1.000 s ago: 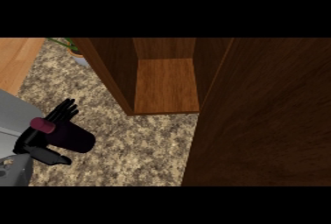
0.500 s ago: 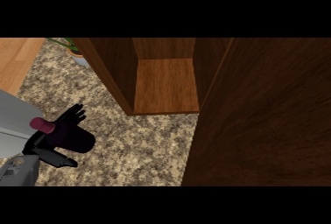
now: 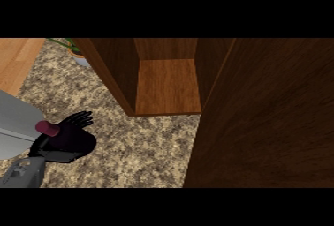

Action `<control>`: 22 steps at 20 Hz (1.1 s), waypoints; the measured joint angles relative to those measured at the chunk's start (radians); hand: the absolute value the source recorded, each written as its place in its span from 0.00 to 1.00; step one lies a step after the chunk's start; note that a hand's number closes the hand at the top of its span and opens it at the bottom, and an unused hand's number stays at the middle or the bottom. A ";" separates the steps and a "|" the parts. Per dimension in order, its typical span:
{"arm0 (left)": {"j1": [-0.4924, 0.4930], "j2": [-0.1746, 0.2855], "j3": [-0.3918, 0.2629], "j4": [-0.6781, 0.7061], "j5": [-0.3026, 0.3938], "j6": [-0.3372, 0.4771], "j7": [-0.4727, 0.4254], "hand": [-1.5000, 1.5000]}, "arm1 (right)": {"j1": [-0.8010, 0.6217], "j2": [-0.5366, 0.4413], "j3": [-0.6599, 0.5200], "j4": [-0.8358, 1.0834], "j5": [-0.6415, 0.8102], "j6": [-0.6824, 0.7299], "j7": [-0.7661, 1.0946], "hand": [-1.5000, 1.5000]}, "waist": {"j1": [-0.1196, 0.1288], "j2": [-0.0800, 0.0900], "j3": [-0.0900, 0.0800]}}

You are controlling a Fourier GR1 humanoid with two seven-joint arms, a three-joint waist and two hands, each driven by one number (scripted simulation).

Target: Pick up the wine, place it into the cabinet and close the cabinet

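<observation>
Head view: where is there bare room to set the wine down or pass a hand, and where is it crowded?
Free: the cabinet's wooden shelf, bare between its side walls, and the speckled rug between the left hand and the open door. Crowded: the lower left, where that hand curls round the wine.

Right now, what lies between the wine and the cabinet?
Only bare speckled rug separates the wine, in the left hand, from the cabinet, per the head view.

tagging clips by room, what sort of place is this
Probably a living room: a speckled rug, an open wooden cabinet on it, and a wine bottle in the left hand.
</observation>
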State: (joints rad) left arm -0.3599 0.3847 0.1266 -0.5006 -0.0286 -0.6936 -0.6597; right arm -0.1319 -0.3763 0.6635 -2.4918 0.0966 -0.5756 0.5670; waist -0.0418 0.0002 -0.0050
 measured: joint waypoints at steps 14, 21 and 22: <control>-0.010 -0.013 -0.048 -0.004 0.001 0.084 -0.113 1.00 | 0.016 -0.054 -0.001 -0.007 -0.010 -0.030 -0.017 0.00 | 0.003 -0.002 0.001; 0.063 -0.135 0.007 -0.092 0.073 0.283 -0.163 1.00 | 0.029 -0.070 0.011 -0.008 -0.009 -0.061 -0.025 0.00 | 0.027 -0.013 0.009; 0.080 -0.154 0.007 -0.117 0.081 0.297 -0.168 1.00 | 0.029 -0.071 0.015 -0.008 -0.009 -0.067 -0.022 0.00 | 0.029 -0.014 0.009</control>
State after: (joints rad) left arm -0.2795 0.2310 0.1336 -0.6174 0.0521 -0.3971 -0.8278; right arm -0.1027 -0.4471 0.6783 -2.4997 0.0881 -0.6424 0.5448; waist -0.0127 -0.0134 0.0039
